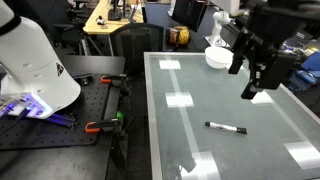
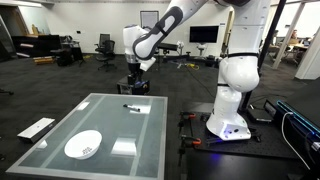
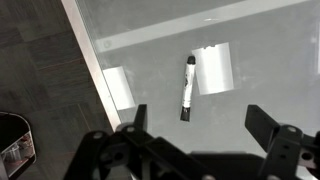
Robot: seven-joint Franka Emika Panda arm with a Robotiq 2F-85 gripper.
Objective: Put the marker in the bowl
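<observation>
The marker (image 3: 186,88) lies flat on the glass bench (image 1: 170,80) in an office, running top to bottom in the wrist view. The gripper (image 3: 200,125) is spread open, empty.

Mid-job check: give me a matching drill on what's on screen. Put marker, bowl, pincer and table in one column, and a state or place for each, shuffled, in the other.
Things:
1. marker
2. bowl
3. pincer
4. table

States or places:
A. white and round, standing on the glass apart from the marker
B. open, hovering over the glass, holding nothing
C. glass top showing bright reflections
D. black with a whitish band, lying flat below the pincer

Pairs: 1-D, 2-A, 3-B, 4-C.
</observation>
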